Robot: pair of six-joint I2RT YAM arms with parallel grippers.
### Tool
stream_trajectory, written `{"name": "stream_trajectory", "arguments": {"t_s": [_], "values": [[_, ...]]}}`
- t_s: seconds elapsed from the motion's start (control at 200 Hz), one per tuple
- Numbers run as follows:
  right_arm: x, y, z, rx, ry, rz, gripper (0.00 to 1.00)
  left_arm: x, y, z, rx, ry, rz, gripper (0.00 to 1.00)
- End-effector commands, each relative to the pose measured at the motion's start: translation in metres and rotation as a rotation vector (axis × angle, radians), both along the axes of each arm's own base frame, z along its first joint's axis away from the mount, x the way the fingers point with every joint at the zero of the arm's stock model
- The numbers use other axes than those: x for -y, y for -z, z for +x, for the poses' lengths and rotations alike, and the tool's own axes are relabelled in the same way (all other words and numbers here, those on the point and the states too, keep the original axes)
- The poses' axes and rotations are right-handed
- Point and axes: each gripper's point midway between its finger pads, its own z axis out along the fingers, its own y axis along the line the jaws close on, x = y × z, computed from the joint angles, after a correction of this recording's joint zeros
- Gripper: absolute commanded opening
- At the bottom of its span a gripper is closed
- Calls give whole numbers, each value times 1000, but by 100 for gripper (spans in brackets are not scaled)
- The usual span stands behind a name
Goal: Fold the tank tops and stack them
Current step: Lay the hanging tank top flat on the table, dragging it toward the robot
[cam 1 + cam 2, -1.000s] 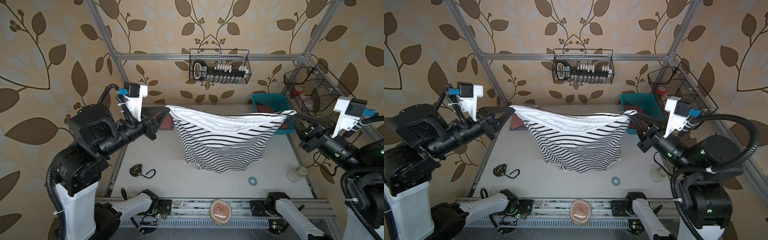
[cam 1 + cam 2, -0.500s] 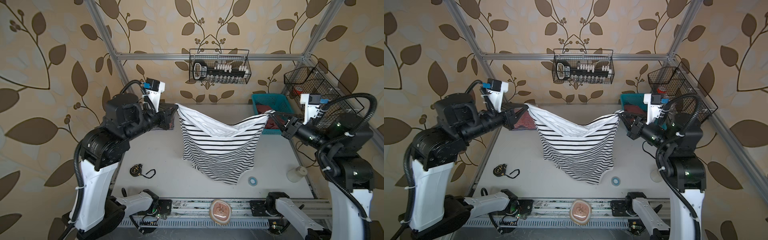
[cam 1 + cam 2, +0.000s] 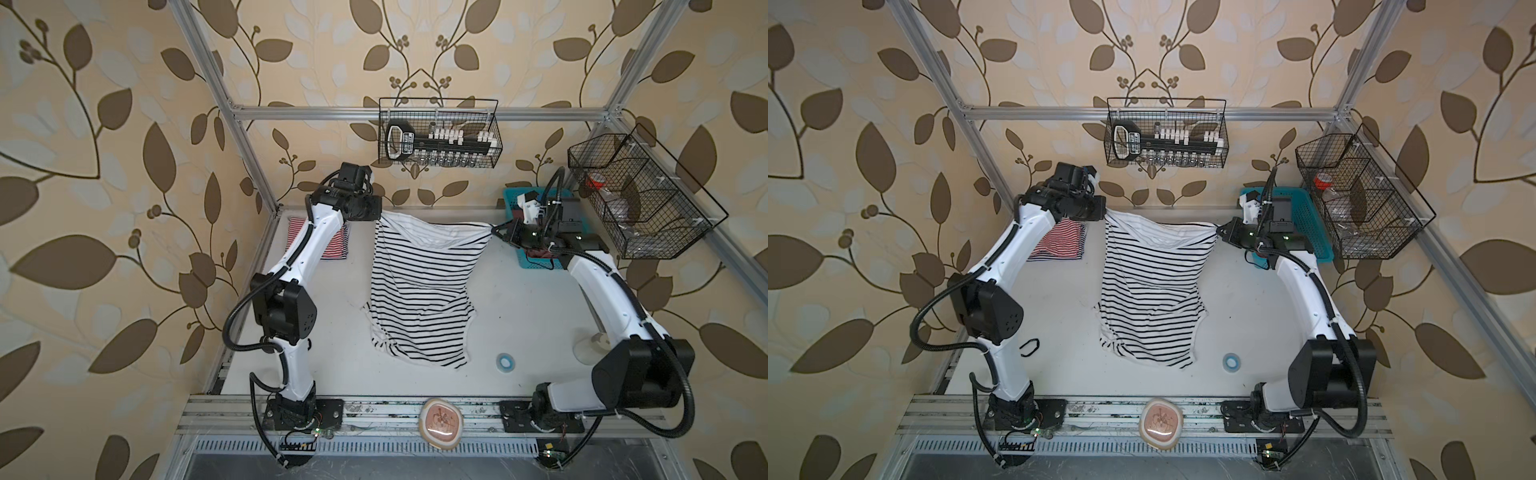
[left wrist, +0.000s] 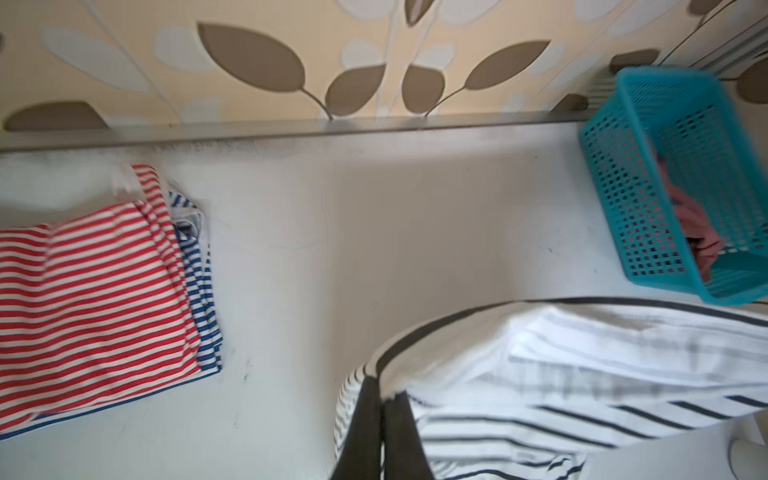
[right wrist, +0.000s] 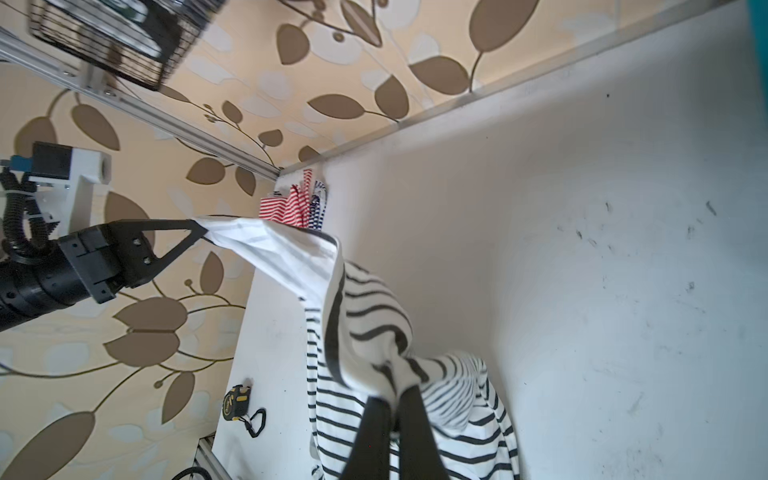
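Black-and-white striped tank top (image 3: 419, 291) is held up by its upper edge between both grippers, over the table (image 3: 528, 316) centre, toward 12 o'clock in both top views. The edge sags slightly between the two grips. The rest of the top is draped toward 6 o'clock. Its lower end looks laid on the table, with the 7 o'clock corner crumpled.

Left gripper (image 3: 377, 211) is clamped on the 10 o'clock corner of that edge. In the left wrist view the cloth is pinched between the closed fingers (image 4: 361, 419). Right gripper (image 3: 496, 233) is clamped on the 2 o'clock corner, and in the right wrist view fabric is bunched at the closed fingertips (image 5: 376, 415).

Red-and-white striped tank top (image 3: 1059, 243) is seen folded at the table's 10 o'clock corner, partly hidden by the left arm. It lies on top of a blue-striped garment (image 4: 199, 291).

Teal basket (image 4: 685, 124) is placed at 2 o'clock, behind the right gripper. A dusty red tank top (image 4: 692, 226) is bunched inside it; no print can be made out.

A tape roll (image 3: 505, 362) lies at 5 o'clock, apart from the hem. A tape measure (image 5: 235, 405) lies at 8 o'clock near the table edge.
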Motion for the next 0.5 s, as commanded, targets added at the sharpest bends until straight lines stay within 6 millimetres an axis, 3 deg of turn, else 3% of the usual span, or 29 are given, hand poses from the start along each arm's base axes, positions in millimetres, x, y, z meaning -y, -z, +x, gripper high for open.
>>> {"name": "stream_trajectory", "arguments": {"t_s": [0.0,0.13,0.39,0.495], "values": [[1,8,23,22,11,14,0,11,-38,25,121,29,-102,0],[-6,36,48,-23,10,27,0,15,-5,54,87,31,-129,0],[-2,93,100,-143,64,18,0,30,17,104,123,45,-196,0],[5,114,117,-172,108,33,0,36,37,123,114,40,-224,0]]}}
